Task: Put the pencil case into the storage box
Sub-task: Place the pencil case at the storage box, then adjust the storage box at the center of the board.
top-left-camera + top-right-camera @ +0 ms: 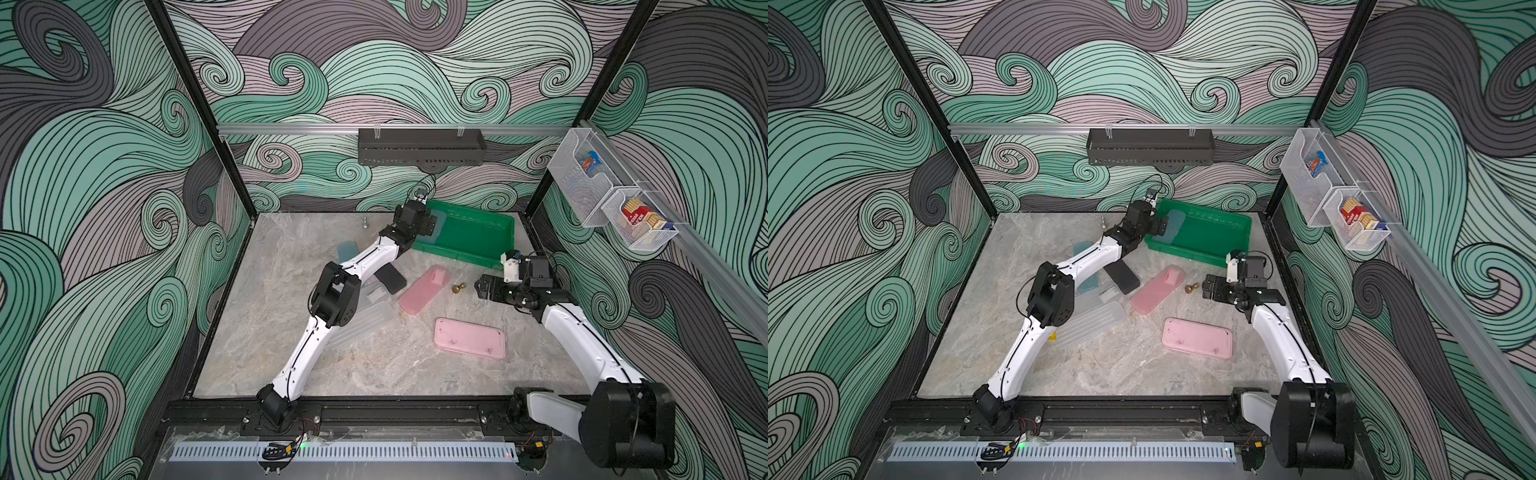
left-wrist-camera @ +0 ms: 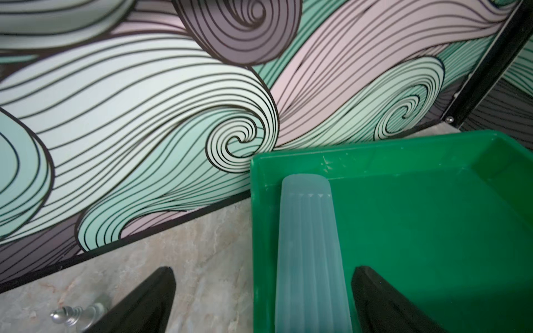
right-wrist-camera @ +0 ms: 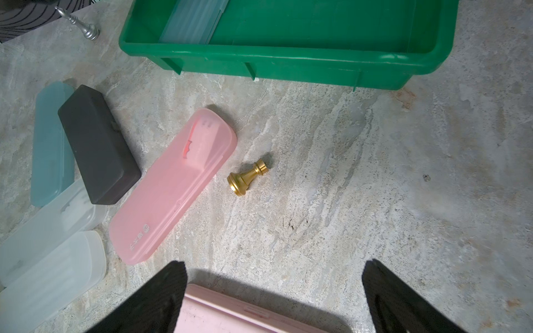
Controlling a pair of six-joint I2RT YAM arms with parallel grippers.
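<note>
The green storage box (image 1: pixel 478 239) (image 1: pixel 1214 237) stands at the back right of the table. A pale blue ribbed pencil case (image 2: pixel 308 245) (image 1: pixel 1173 226) lies inside it along its left end. My left gripper (image 2: pixel 264 271) (image 1: pixel 432 222) hangs open over that end, one finger on each side of the case and neither touching it. My right gripper (image 3: pixel 274 268) (image 1: pixel 482 286) stands open and empty above the table in front of the box. In front of it is a pale pink pencil case (image 3: pixel 245 314) (image 1: pixel 469 338).
On the table lie a salmon translucent case (image 1: pixel 424 289), a black case (image 1: pixel 390 279), frosted clear cases (image 1: pixel 361 324) and a teal case (image 1: pixel 347 251), partly under my left arm. A gold chess piece (image 1: pixel 458 288) and a silver one (image 1: pixel 364 223) lie nearby. A dark shelf (image 1: pixel 422 146) and mesh bins (image 1: pixel 602 191) hang on the walls.
</note>
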